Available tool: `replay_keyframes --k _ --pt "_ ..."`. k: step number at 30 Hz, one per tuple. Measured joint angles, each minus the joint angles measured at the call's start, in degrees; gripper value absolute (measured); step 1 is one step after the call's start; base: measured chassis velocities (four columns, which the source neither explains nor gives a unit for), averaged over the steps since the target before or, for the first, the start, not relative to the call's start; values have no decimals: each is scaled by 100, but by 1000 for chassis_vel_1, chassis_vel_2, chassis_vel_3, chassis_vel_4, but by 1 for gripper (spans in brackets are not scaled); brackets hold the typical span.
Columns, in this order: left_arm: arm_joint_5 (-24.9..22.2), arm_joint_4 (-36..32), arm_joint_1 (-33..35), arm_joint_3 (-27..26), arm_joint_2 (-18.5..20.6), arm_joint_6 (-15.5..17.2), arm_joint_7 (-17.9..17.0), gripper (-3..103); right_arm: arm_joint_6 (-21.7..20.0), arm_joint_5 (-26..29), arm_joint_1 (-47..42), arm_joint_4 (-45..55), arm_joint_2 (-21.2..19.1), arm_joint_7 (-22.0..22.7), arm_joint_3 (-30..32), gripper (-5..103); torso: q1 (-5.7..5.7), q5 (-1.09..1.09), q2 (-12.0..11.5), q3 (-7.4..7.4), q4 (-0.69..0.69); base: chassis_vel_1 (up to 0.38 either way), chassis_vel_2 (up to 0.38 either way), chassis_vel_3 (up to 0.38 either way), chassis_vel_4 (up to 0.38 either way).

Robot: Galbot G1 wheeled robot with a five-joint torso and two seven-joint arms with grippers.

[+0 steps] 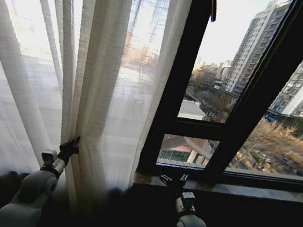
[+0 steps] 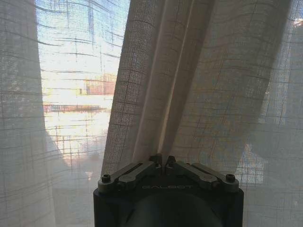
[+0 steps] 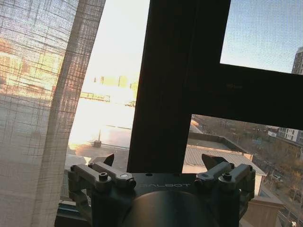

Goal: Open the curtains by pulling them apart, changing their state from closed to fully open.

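The sheer white curtains (image 1: 115, 83) hang over the left half of the window, their pleats gathered toward the middle; the right half of the glass is uncovered. My left gripper (image 1: 69, 147) is low on the curtains and shut on a vertical fold. In the left wrist view its fingertips (image 2: 157, 160) pinch the pleated curtains (image 2: 161, 71). My right gripper (image 1: 172, 179) stands open just above the sill, to the right of the fabric. In the right wrist view, the right gripper (image 3: 160, 161) faces a dark frame bar with nothing between its fingers, and the curtains' edge (image 3: 42, 94) hangs off to one side.
A dark window frame (image 1: 172, 94) with upright and slanted bars (image 1: 261, 92) stands behind the right gripper. A stone sill (image 1: 255, 192) runs along the bottom of the window. Buildings and trees lie outside. The wall below the sill is dark.
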Motion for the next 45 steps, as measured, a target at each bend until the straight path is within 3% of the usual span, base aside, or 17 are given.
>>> replay_keyframes --k 17,29,33,37,45 --pt "-17 -196 229 -136 -23 -8 0 0 5 -4 -69 79 24 -56 -15 100 0 0 0 0 1 347 345 -355 -345" --pt "-111 -223 340 -346 -22 -10 -15 0 26 -2 -74 90 17 -61 -46 100 0 3 0 1 -2 88 89 -72 -98" --pt "-215 -114 374 -724 22 -80 -86 0 55 0 -92 66 16 -67 -33 100 0 2 -1 1 -4 -52 -70 27 45" --pt "-365 239 423 -1564 190 -208 -228 0 129 1 -45 -20 35 -85 -139 100 0 -1 0 0 0 -14 -9 6 9" --pt "-526 1069 459 -2755 515 -364 -560 0 139 12 190 -216 74 -94 -358 100 0 -2 0 0 1 0 0 0 0"
